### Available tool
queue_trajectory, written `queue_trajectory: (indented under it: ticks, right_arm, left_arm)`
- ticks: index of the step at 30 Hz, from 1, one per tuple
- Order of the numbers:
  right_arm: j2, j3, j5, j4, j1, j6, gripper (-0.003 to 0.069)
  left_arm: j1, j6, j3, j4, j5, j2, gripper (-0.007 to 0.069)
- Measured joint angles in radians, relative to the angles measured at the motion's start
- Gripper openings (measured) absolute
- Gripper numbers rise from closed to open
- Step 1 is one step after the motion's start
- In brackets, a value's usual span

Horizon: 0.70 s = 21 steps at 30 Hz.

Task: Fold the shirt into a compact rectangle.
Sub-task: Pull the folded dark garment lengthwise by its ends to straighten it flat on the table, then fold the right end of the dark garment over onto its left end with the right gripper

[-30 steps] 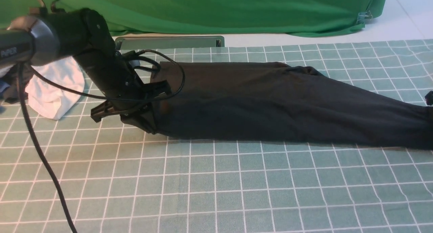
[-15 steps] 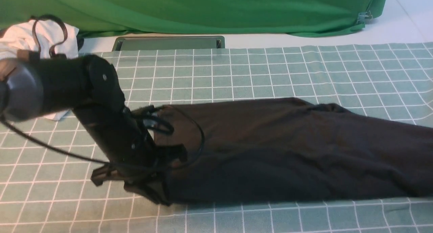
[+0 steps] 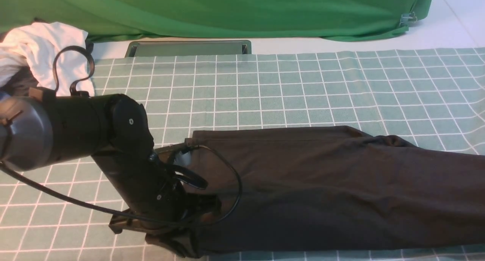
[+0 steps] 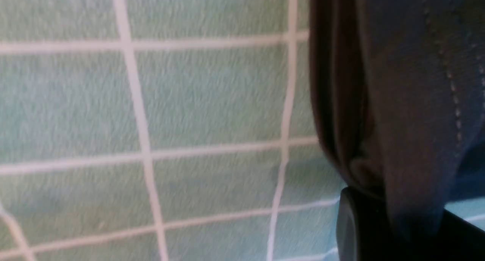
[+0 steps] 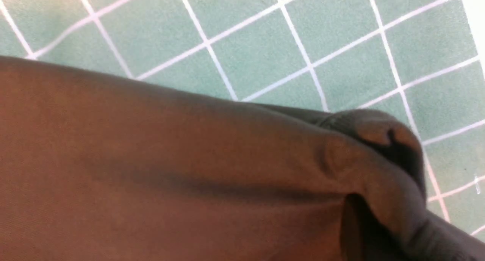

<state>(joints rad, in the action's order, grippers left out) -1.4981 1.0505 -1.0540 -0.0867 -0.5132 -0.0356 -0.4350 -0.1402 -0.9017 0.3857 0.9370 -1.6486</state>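
Note:
The black shirt [image 3: 322, 185] lies stretched in a long band across the near part of the checked tablecloth, running off the right edge of the front view. My left gripper [image 3: 178, 240] is at the shirt's left near corner, shut on a bunched fold. In the left wrist view the dark cloth [image 4: 409, 102] runs down between the jaws beside one black finger [image 4: 352, 230]. My right gripper is outside the front view. The lower part of the right wrist view is filled by the shirt [image 5: 170, 170], whose gathered edge runs in where the jaws sit; cloth hides the fingers.
A white garment [image 3: 41, 52] is heaped at the back left, behind my left arm. A grey tray [image 3: 189, 48] sits at the table's far edge below the green backdrop [image 3: 242, 11]. The left arm's black cable [image 3: 57, 198] trails over the tablecloth [image 3: 288, 86].
The left gripper has dragged the shirt's left end towards the near edge, and the whole shirt has slid nearer with it. The white garment now shows behind the arm.

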Motion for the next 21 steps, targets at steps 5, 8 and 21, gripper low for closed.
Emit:
queue_trajectory:
  ticks: [5, 8, 21]
  right_arm:
    - [0.0, 0.0, 0.019, 0.047, -0.002, 0.026, 0.0076]
    - [0.0, 0.0, 0.029, 0.087, 0.002, 0.036, 0.0076]
    - [0.0, 0.175, -0.1, 0.123, 0.358, -0.025, 0.0076]
  left_arm:
    - [0.0, -0.02, -0.007, -0.034, 0.059, 0.0, 0.0201]
    - [-0.001, -0.044, -0.053, -0.109, 0.138, 0.002, 0.0298]
    - [0.125, -0.081, -0.374, -0.323, 0.24, 0.002, 0.034]
